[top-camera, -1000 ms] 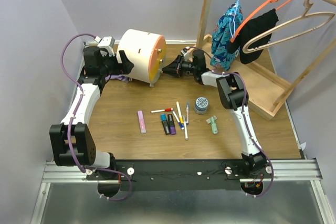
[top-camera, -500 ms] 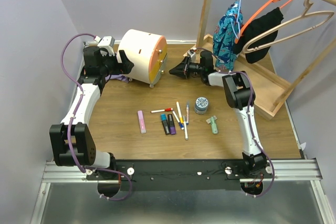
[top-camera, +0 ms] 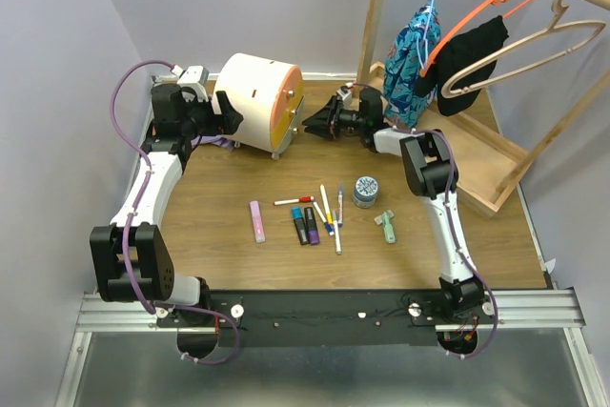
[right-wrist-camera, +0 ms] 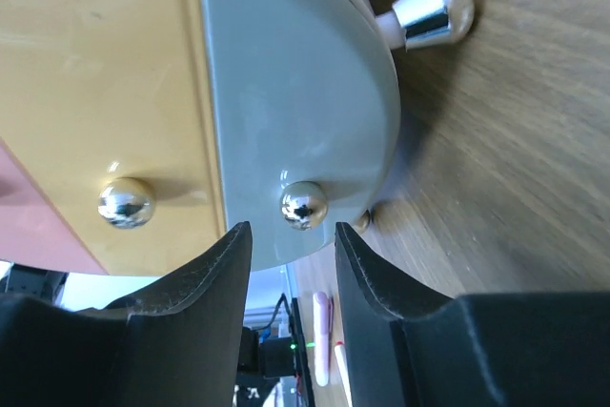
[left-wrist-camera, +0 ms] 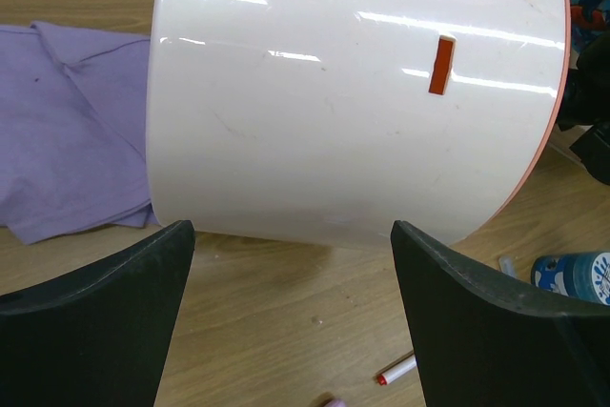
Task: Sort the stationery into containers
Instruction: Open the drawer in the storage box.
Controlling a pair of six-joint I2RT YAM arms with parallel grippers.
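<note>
The cream-white round-topped chest [top-camera: 253, 92] stands at the back left, its orange drawer front [top-camera: 291, 107] facing right. My right gripper [top-camera: 310, 125] is open just in front of it. In the right wrist view its narrow-set jaws [right-wrist-camera: 291, 235] sit just short of a small chrome knob [right-wrist-camera: 303, 205]; a second knob [right-wrist-camera: 126, 202] is to the left. My left gripper [top-camera: 225, 113] is wide open behind the chest, whose white shell [left-wrist-camera: 353, 92] fills its view. On the table lie a pink bar [top-camera: 257, 221], a red-capped pen [top-camera: 294, 200], dark blue [top-camera: 299, 226] and purple [top-camera: 312, 226] markers, thin pens [top-camera: 327, 209], a grey tin [top-camera: 365, 191] and a green clip [top-camera: 386, 226].
A purple cloth [left-wrist-camera: 67, 131] lies behind the chest by my left gripper. A wooden clothes rack with a flat tray [top-camera: 486, 164], hangers and hung garments [top-camera: 415, 54] stands at the back right, close behind my right arm. The chest's chrome foot [right-wrist-camera: 434, 7] rests on the wood.
My right gripper drew back a little to the right, then came back to the chest's drawer front. The left arm and the stationery have not moved.
</note>
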